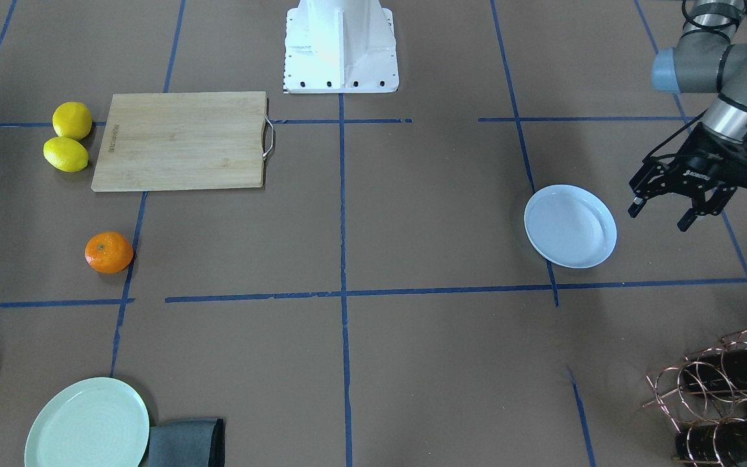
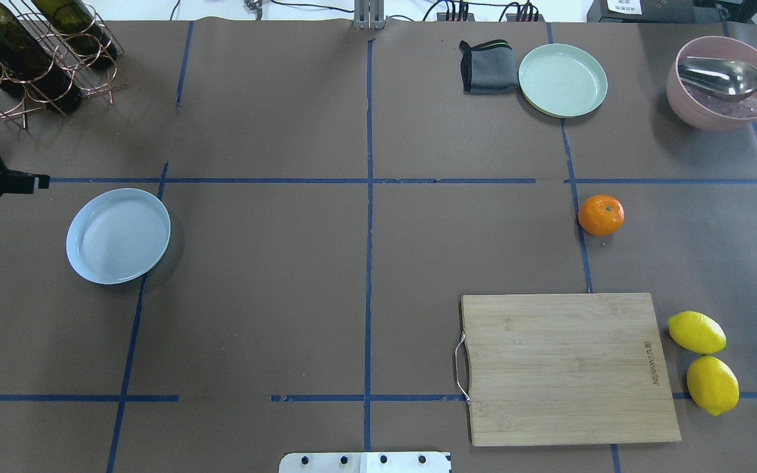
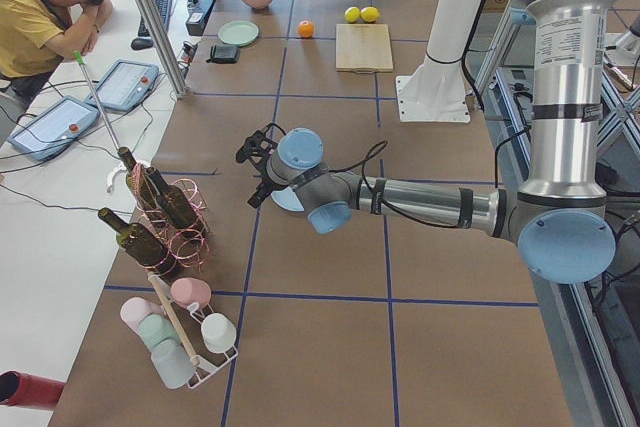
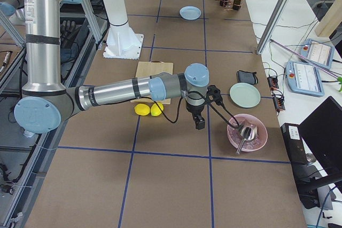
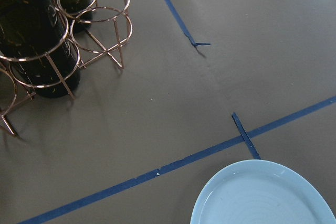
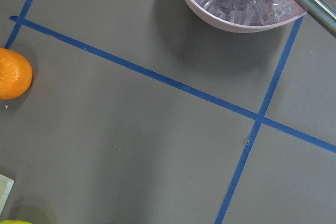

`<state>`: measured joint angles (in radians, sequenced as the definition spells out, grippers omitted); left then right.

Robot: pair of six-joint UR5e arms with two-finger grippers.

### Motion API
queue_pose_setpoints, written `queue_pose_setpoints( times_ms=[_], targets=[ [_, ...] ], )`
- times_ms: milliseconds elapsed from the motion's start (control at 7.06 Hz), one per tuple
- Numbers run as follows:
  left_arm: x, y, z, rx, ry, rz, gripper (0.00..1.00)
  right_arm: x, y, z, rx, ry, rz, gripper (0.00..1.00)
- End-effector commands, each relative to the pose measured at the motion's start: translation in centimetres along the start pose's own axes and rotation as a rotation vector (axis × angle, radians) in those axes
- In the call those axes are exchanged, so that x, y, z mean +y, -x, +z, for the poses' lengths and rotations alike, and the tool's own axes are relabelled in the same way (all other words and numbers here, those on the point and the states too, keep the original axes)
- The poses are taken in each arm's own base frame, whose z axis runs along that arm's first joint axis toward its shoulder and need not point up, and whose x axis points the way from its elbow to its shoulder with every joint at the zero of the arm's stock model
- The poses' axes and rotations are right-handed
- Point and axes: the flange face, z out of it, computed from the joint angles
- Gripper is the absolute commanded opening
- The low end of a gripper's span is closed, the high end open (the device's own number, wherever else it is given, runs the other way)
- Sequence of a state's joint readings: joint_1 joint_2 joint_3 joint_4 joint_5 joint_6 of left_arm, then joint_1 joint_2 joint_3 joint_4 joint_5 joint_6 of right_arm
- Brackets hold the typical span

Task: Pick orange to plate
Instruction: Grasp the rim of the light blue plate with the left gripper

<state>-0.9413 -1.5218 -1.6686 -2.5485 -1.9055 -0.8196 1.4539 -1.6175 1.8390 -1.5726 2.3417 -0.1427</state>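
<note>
Zero done: orange (image 1: 109,252) untouched mid-left, plate (image 1: 570,226) empty mid-right; left tool (image 1: 662,217) released nr plate, right tool (image 4: 199,123) can't tell.

Seen from the robot's side, the orange (image 2: 600,215) lies beyond the cutting board's (image 2: 566,368) far right corner, and two lemons (image 2: 696,332) sit just beside the board's right edge. The plate (image 2: 117,235) lies well apart to the board's left. Far beyond the board sits a second plate (image 2: 562,80) with a cloth (image 2: 487,67) just beside its left, and a bowl (image 2: 723,82) further right.
</note>
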Motion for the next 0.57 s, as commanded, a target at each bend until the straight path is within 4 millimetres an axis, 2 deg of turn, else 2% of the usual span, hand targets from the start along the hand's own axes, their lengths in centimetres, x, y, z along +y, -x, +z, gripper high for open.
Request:
queue_pose_setpoints(
  times_ms=[0,283,425],
  targets=[
    [2.9,-0.2,3.7,-0.088,-0.003,-0.053,0.98,0.1,-0.1,0.0,0.000,0.000,0.002,1.00],
    [4.0,0.0,5.0,-0.110,0.007,-0.047,0.76,0.2,-0.1,0.0,0.000,0.001,0.004,1.00],
    [4.3,-0.8,5.7,-0.102,0.019,-0.038,0.70,0.2,-0.2,0.0,0.000,0.000,0.005,1.00]
  ],
)
